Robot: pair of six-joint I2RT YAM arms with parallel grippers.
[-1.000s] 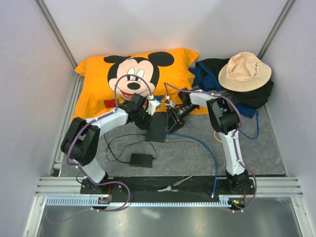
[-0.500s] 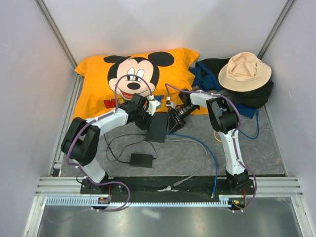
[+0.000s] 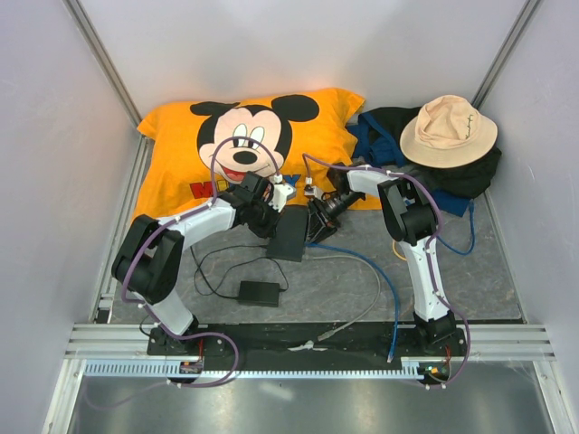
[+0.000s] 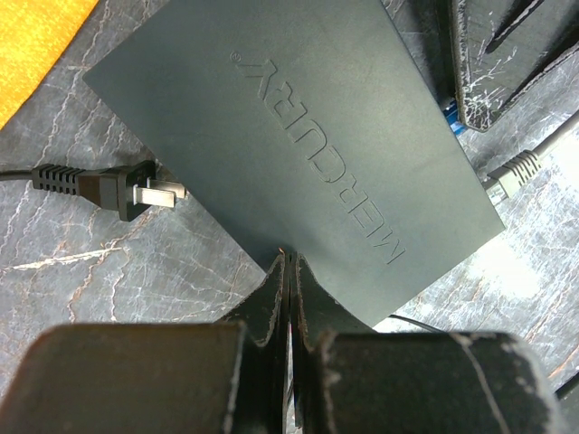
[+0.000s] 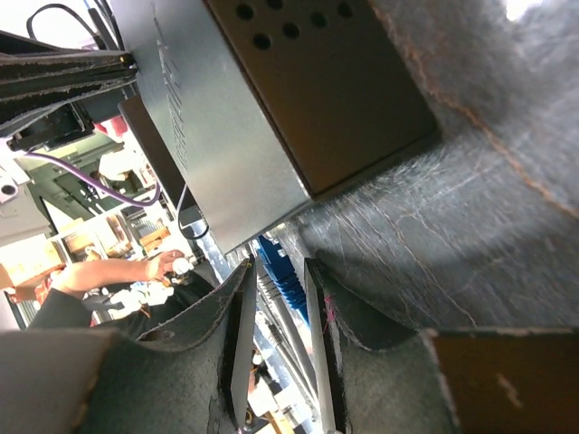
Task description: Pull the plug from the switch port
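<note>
1. Lately the right jaws have narrowed and edged in at the right side of the switch (image 3: 289,233); they now flank the blue plug (image 5: 282,285), though whether they already pinch it I cannot tell.
2. Left jaws, pressed together, bear down on the switch's edge as before, steadying it.
3. Switch lies mid-counter, toward the far edge, just before the orange pillow (image 3: 181,145).
4. Plug judged still seated; grasp nearly set, pull comes next.

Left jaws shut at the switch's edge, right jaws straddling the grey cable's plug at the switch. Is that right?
No. The plug that the right gripper has its jaws around is blue, not grey; the right wrist view shows it. The rest stands.
</note>
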